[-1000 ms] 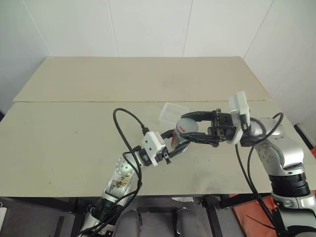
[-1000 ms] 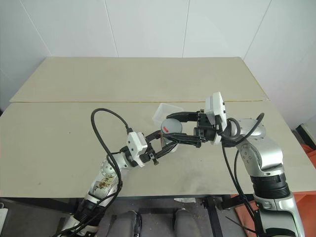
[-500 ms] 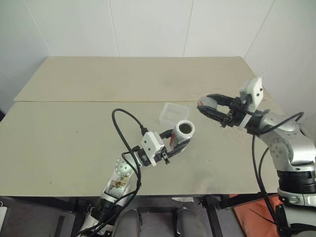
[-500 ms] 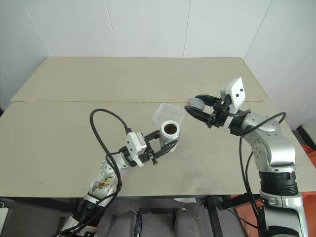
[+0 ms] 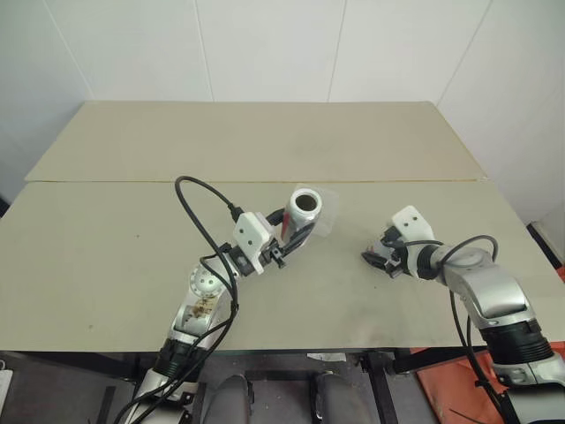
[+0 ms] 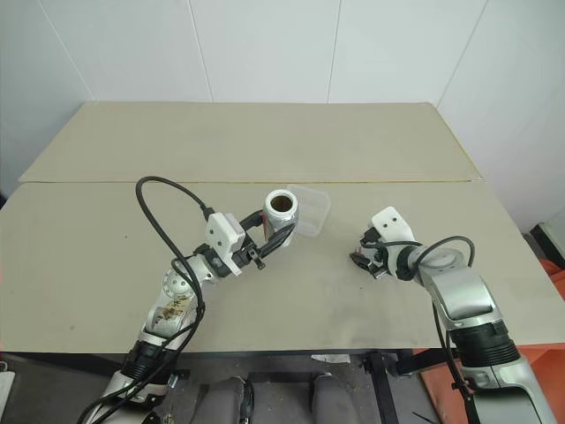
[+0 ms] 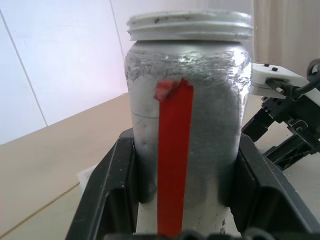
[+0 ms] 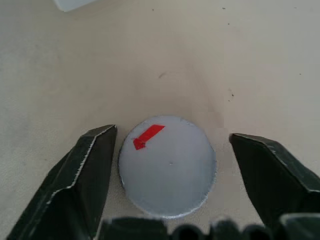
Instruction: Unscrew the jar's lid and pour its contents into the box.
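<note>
Clamped between the two black fingers of the left gripper (image 5: 290, 231) was the jar (image 5: 305, 206), uncapped and held above the table (image 5: 106, 256), its open mouth just in front of the clear box (image 6: 311, 206); in the left wrist view the silver body with its red strip (image 7: 172, 160) was seen gripped on both sides. Low over the table at the right, the right gripper (image 8: 172, 165) was seen with its fingers (image 8: 82, 175) spread apart, and the grey lid (image 8: 167, 166) with its red mark was lying flat on the tabletop between them, a gap showing on either side.
</note>
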Available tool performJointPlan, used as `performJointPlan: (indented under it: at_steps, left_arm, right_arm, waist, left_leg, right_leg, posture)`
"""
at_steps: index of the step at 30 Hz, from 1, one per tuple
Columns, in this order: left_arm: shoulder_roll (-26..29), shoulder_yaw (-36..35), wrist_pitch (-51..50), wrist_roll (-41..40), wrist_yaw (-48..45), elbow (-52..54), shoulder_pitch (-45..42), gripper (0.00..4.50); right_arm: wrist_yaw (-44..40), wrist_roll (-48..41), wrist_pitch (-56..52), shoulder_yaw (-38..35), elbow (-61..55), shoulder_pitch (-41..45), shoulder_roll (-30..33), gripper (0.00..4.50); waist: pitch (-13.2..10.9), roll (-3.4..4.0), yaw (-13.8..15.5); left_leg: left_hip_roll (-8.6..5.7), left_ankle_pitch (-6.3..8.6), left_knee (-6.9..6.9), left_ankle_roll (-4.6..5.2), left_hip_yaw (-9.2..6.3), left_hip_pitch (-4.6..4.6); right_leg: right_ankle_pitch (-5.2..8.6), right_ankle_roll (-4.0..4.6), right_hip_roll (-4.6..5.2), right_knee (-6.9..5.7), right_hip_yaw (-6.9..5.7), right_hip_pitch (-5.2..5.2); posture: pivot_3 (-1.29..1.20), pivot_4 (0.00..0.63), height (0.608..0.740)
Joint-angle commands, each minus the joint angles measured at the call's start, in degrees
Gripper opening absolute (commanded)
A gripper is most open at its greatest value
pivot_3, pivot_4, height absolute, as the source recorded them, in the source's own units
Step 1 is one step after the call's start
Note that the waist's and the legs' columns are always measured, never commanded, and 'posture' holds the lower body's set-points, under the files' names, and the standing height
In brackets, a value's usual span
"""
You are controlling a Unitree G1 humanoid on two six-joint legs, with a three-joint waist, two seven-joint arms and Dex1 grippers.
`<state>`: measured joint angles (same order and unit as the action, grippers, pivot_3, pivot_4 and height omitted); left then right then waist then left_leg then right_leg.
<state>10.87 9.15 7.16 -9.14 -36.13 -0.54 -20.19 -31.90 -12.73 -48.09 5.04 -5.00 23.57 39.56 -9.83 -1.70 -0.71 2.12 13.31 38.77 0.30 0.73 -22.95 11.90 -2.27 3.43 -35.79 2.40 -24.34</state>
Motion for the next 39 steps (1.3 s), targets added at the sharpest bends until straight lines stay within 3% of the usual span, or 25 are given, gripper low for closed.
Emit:
performJointPlan:
  at_steps: [1,5,12,16,19,22,26,33,39]
  left_arm:
    - [0.9,-1.8,-0.3,-0.4,0.5,0.0,-2.8,1.95]
    - [5.0,-3.0,0.2,2.6,0.1,-4.7,-7.8,1.95]
    - [14.0,1.0,16.2,15.7,0.4,-32.6,-28.2,1.95]
    - [14.9,10.7,29.9,31.3,8.4,-54.0,-44.6,1.95]
    - [13.3,23.0,34.5,47.7,22.5,-65.4,-56.2,1.95]
    - [10.6,35.4,33.3,62.1,38.0,-71.7,-64.0,1.95]
    - [7.0,48.3,27.6,75.6,50.6,-76.9,-68.8,1.95]
    - [2.6,55.9,24.0,83.7,60.1,-79.6,-71.8,1.95]
    - [2.1,53.6,23.5,81.3,58.7,-80.3,-71.6,1.95]
  right_arm:
    - [-0.2,-1.0,1.3,-3.2,-4.5,-0.7,-0.4,4.49]
    - [-4.5,-3.9,9.7,-7.7,-12.3,-3.6,0.1,4.49]
    - [-8.0,-7.9,13.9,-11.6,-20.2,-7.1,0.1,4.49]
    - [-8.0,-10.1,12.5,-12.1,-23.3,-8.8,-0.8,4.49]
    - [-7.0,-10.5,12.2,-11.8,-25.6,-10.7,-1.2,4.49]
    - [-4.7,-11.0,10.9,-12.5,-27.1,-12.0,-2.2,4.49]
    - [-1.4,-11.0,9.3,-12.6,-30.1,-14.2,-3.1,4.49]
    - [3.1,-11.3,6.9,-14.4,-35.5,-20.6,-3.9,4.49]
    - [4.6,-11.4,6.1,-14.9,-36.2,-21.9,-3.8,4.49]
  waist:
    - [0.0,0.00,0.0]
    - [0.0,0.00,0.0]
    - [0.0,-0.03,0.0]
    - [-0.1,-0.09,0.7]
    - [-0.1,-0.10,1.3]
    - [-0.1,-0.11,1.5]
    - [-0.1,-0.11,1.5]
    - [-0.1,-0.13,1.6]
    - [-0.1,-0.14,1.4]
  left_leg:
    - [0.01,0.00,0.00,0.00,0.00,-0.02]
    - [0.00,0.00,0.00,0.00,-0.01,-0.09]
    - [-0.02,0.00,0.02,0.00,-0.03,-0.09]
    - [-0.07,0.00,0.02,0.00,-0.05,-0.26]
    - [-0.09,0.02,-0.06,0.03,-0.05,-0.45]
    - [-0.20,0.12,-0.03,0.15,-0.02,-0.72]
    - [-0.23,0.33,0.04,0.21,0.00,-0.94]
    - [-0.23,0.36,0.06,0.21,0.02,-1.49]
    - [-0.23,0.36,0.14,0.21,0.05,-1.40]
  right_leg:
    - [0.00,0.00,-0.01,0.00,0.00,-0.03]
    - [0.01,-0.02,-0.01,0.01,-0.01,-0.07]
    - [0.01,-0.06,-0.01,0.04,-0.06,-0.03]
    - [-0.04,-0.13,-0.01,0.24,-0.09,-0.08]
    - [-0.08,-0.18,0.01,0.55,-0.09,-0.09]
    - [-0.26,-0.10,0.11,0.83,-0.05,-0.13]
    - [-0.22,-0.22,0.14,0.86,-0.02,-0.25]
    - [-0.21,-0.19,0.12,0.71,0.02,-0.97]
    - [-0.21,-0.20,0.15,0.63,0.04,-0.90]
  posture:
    - [0.00,0.150,0.740]
    - [0.00,0.150,0.740]
    - [0.00,0.150,0.740]
    - [0.00,0.150,0.740]
    - [0.00,0.150,0.740]
    - [0.00,0.150,0.740]
    - [0.00,0.150,0.740]
    - [0.00,0.150,0.740]
    - [0.00,0.150,0.740]
